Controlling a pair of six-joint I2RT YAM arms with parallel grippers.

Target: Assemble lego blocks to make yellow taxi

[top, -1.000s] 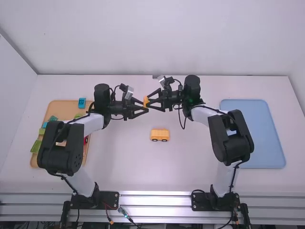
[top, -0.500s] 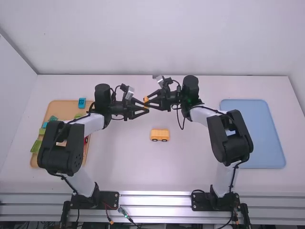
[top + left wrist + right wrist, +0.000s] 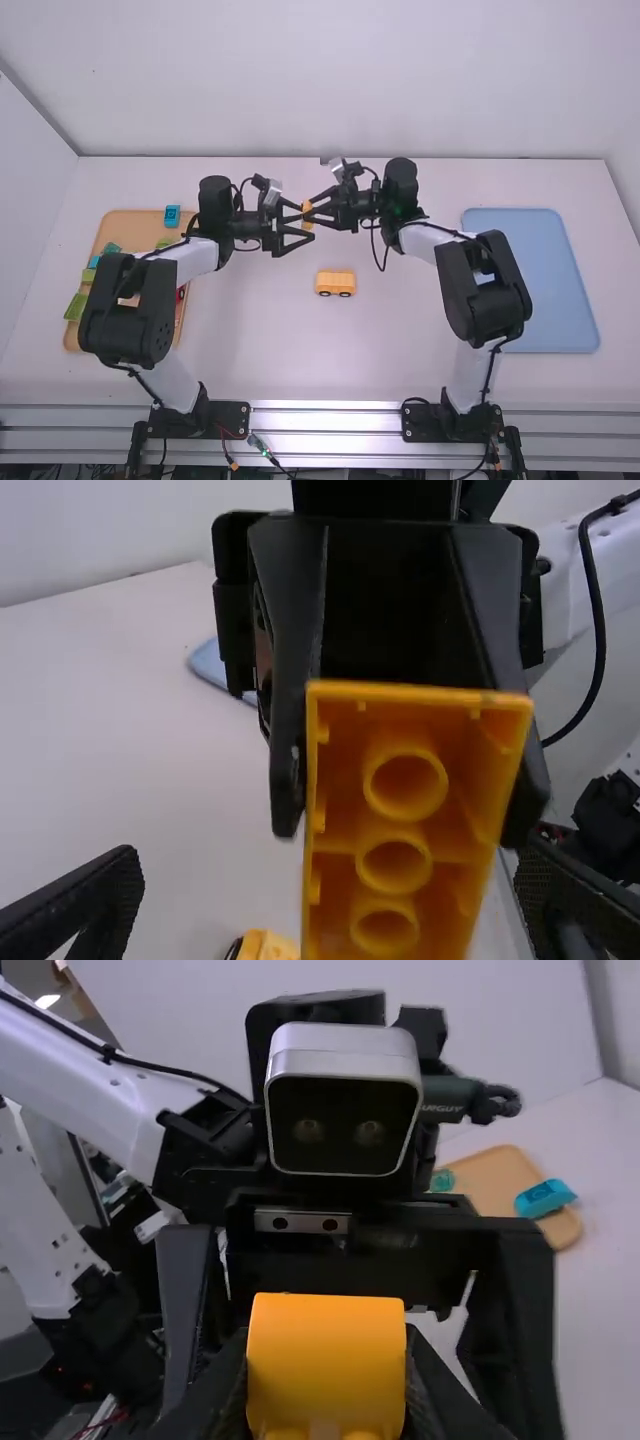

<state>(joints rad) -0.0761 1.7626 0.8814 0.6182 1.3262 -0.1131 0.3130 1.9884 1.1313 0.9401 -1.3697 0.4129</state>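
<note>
Orange, hollow-sided: see the Lego block [image 3: 398,825] clasped in the right gripper [image 3: 309,211], between the wide-set fingers of the left gripper [image 3: 306,223]; on the table [image 3: 400,345], find the wheeled yellow car body [image 3: 336,282]; on the dark cable plug [image 3: 452,1090], pale lettering [image 3: 443,1109]

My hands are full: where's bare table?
Either side of the yellow car: across to the wooden tray, and toward the right arm. Crowded: that tray, and around the yellow block between left gripper and right gripper.
</note>
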